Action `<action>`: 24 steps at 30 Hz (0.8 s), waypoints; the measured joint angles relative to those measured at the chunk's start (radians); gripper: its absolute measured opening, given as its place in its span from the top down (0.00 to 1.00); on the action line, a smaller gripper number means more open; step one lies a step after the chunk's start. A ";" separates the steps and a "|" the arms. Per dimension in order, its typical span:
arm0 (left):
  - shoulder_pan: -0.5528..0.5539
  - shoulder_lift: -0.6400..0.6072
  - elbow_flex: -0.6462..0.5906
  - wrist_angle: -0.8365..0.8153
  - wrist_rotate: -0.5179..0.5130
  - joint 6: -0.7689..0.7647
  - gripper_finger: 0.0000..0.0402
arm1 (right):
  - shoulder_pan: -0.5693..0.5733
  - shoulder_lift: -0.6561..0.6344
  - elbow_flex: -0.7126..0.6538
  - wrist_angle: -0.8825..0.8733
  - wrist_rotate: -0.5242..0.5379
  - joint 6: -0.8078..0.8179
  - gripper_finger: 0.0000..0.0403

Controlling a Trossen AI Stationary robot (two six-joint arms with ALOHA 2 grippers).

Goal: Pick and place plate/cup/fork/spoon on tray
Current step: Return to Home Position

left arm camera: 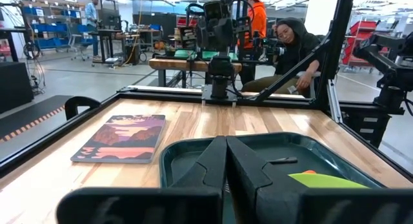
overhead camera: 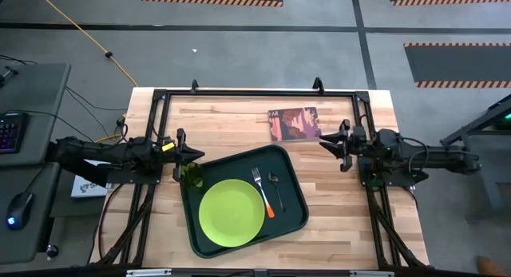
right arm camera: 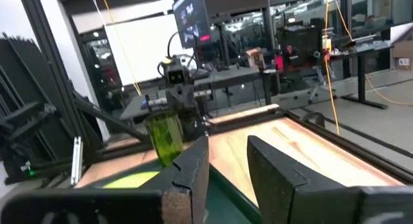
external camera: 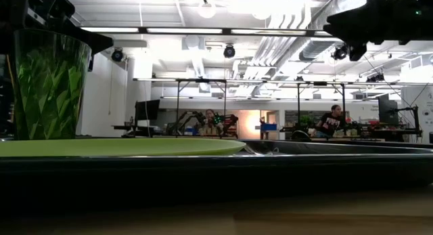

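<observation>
One wooden table (overhead camera: pixel 223 121) carries one dark-green tray (overhead camera: pixel 294 207). The tray holds four pieces of tableware: one lime-green plate (overhead camera: pixel 231 213), one green cup (overhead camera: pixel 192 175), one orange-handled fork (overhead camera: pixel 264 193) and one dark spoon (overhead camera: pixel 275 185). One picture-covered book (overhead camera: pixel 295 124) lies on the table. There are two dark robot arms, each with one two-fingered hand: one left hand (overhead camera: pixel 194 156) and one right hand (overhead camera: pixel 322 140). Off the table are one keyboard (overhead camera: pixel 9 132) and one computer mouse (overhead camera: pixel 20 207). The left wrist view shows three people: a person far off (left arm camera: pixel 95 10), a person in orange (left arm camera: pixel 253 20) and a seated person (left arm camera: pixel 293 46).
</observation>
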 joint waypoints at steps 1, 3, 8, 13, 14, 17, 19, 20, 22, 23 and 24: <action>0.000 0.000 0.000 0.000 0.000 0.000 1.00 | 0.000 -0.017 0.000 -0.020 0.002 -0.006 0.75; 0.000 0.000 0.000 0.000 0.000 0.000 1.00 | 0.000 -0.051 0.000 -0.041 0.019 -0.021 0.75; 0.000 0.000 0.000 0.000 0.000 0.000 1.00 | 0.000 -0.127 0.000 -0.098 0.037 -0.032 0.75; 0.000 0.000 0.000 0.000 0.000 0.000 1.00 | 0.000 -0.175 -0.034 -0.124 0.055 -0.025 0.75; 0.000 0.000 0.000 0.000 0.000 0.000 1.00 | 0.000 -0.181 -0.050 -0.108 0.055 -0.025 0.75; 0.000 0.000 0.000 0.000 0.000 0.000 1.00 | 0.000 -0.198 -0.105 -0.051 0.055 -0.012 0.75; 0.000 0.000 0.000 0.000 0.000 0.000 1.00 | 0.000 -0.206 -0.137 -0.043 0.055 0.002 0.75; 0.000 0.000 0.000 0.000 0.000 0.000 1.00 | 0.000 -0.210 -0.145 -0.060 0.055 0.003 0.75; 0.000 0.000 0.000 0.000 0.000 0.000 1.00 | 0.000 -0.213 -0.144 -0.090 0.063 0.010 0.75; 0.000 0.000 0.000 0.000 0.000 0.000 1.00 | 0.000 -0.214 -0.144 -0.088 0.072 0.016 0.75; 0.000 0.000 0.000 0.000 0.000 0.000 1.00 | 0.000 -0.214 -0.144 -0.086 0.073 0.012 0.75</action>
